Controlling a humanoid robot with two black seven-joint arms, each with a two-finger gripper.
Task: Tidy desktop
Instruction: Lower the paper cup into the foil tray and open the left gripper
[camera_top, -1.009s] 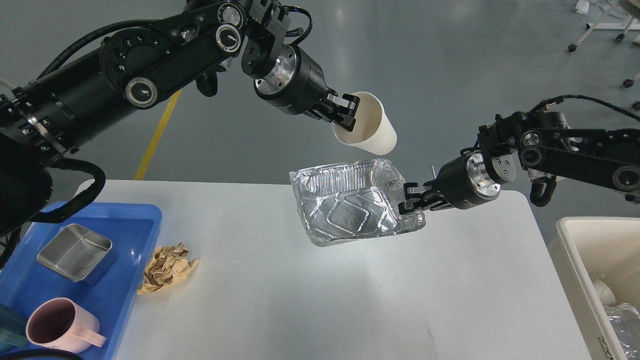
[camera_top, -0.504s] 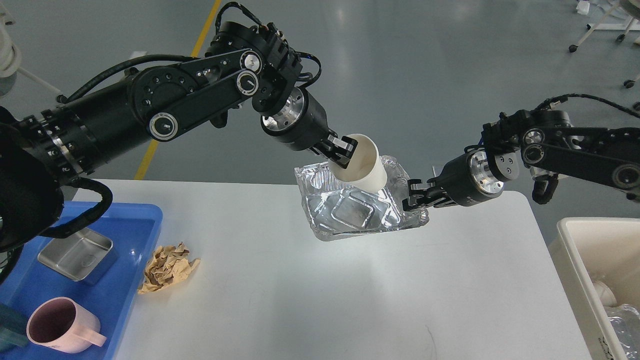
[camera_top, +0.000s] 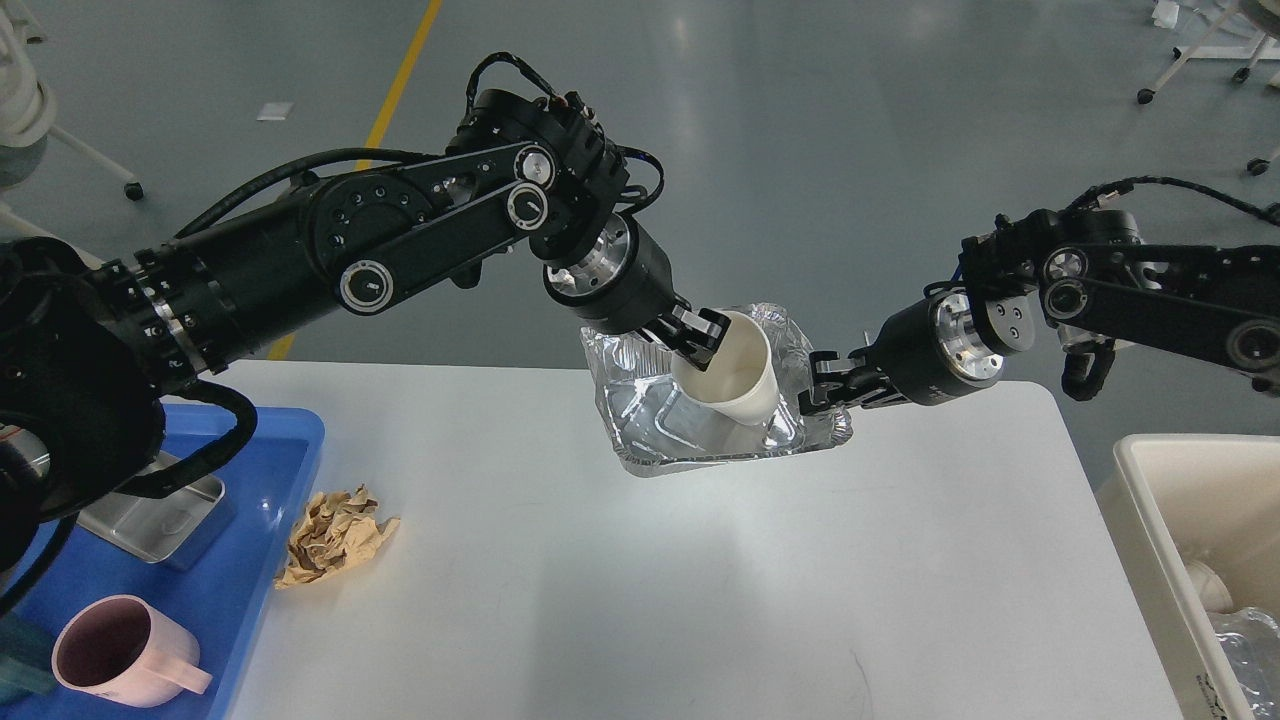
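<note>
Foil tray (camera_top: 650, 420) held up off the desktop (camera_top: 620, 600), tilted toward the camera, open side facing it; white paper cup (camera_top: 735, 380) sits inside it, mouth up and tipped left, base down against the tray's right inner part. Blue plastic tray (camera_top: 260, 520) far left and below the left gripper: steel rectangular tin (camera_top: 165, 510) partly hidden under the arm, pink mug (camera_top: 115, 655) with handle pointing right, both in it. Mug looks empty; tin contents not visible. Cream bin (camera_top: 1140, 520) below and right of the right gripper: crumpled clear plastic and a white item in its bottom corner.

Left gripper (camera_top: 697, 340) closed down on the cup's rim, one finger inside the mouth, one outside on the left wall. Cup reaches down and right from its tips into the foil tray. Right gripper (camera_top: 822, 388) pinched closed on the foil tray's right edge, fingers narrow, foil crumpled around them; tray extends left of it. The two grippers are near each other, cup between them.

Crumpled brown paper ball (camera_top: 335, 535) lies on the desktop well down-left of the left gripper, just beside the blue tray's right wall. Desktop spreads below both grippers, white, faint dark scratch near the front edge.
</note>
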